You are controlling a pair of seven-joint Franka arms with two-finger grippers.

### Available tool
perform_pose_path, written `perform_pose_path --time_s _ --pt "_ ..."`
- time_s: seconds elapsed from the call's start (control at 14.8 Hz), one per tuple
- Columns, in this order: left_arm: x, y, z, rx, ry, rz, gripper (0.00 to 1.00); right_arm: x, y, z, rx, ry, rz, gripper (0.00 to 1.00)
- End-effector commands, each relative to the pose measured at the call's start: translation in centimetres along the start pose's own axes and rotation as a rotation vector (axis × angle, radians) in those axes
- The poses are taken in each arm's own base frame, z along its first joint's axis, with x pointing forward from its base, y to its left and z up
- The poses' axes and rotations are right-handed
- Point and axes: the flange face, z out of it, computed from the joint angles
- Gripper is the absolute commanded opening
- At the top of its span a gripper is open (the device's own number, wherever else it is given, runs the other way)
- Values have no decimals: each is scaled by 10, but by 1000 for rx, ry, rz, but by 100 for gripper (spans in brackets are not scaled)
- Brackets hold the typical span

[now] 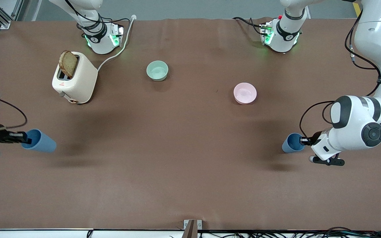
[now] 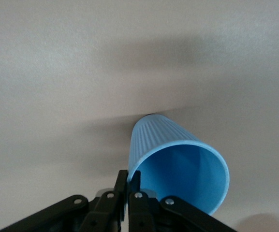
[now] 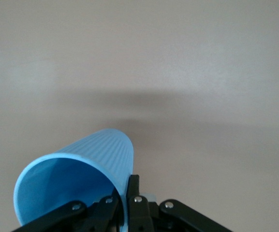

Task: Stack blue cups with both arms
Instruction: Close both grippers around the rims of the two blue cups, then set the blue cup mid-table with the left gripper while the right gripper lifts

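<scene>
Two blue cups are each held on their side above the table, pinched at the rim. My left gripper (image 1: 301,141) is shut on the rim wall of one blue cup (image 1: 291,142) at the left arm's end of the table. In the left wrist view this cup (image 2: 178,154) opens toward the camera and the gripper (image 2: 128,180) has one finger inside and one outside. My right gripper (image 1: 27,138) is shut on the rim of the other blue cup (image 1: 41,140) at the right arm's end. In the right wrist view the cup (image 3: 81,162) is clamped by the gripper (image 3: 127,186) the same way.
A cream toaster (image 1: 75,79) with a bread slice (image 1: 68,63) in it stands near the right arm's base, its white cable (image 1: 117,53) running toward the base. A pale green bowl (image 1: 157,70) and a pink bowl (image 1: 245,93) sit farther from the camera than the cups.
</scene>
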Motion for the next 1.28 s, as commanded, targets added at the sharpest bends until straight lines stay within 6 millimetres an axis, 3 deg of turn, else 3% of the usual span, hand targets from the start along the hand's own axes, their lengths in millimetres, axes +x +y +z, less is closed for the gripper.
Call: perform_pose_path --time_s 0.0,0.2,0.34,0.47,0.54,0.68,0.81,0.95,1.01,1.22 --pt "4 8 -24 24 35 -2 0 -33 -34 -65 -79 -11 -30 4" --pt "6 11 -44 32 64 0 0 -75 -59 -124 -85 -41 46 4" --pt "6 11 -61 38 89 0 0 -100 -71 -151 -99 -4 72 4" --pt "6 15 -84 44 103 2 0 -118 -81 -161 -101 -1 116 4" --pt "6 15 -94 45 107 1 0 -123 -97 -160 -99 -18 148 4" --pt "7 15 -115 49 108 -2 0 -122 -120 -164 -99 -36 215 4" --pt "8 16 -130 49 112 -4 0 -119 -124 -173 -101 -14 217 4" --pt "9 37 -136 44 112 10 0 -113 -121 -194 -107 24 219 4" --pt "10 48 -136 41 112 -15 0 -109 -123 -195 -108 8 215 3" --pt "7 128 -134 13 112 -83 0 -104 -124 -197 -107 -19 215 3"
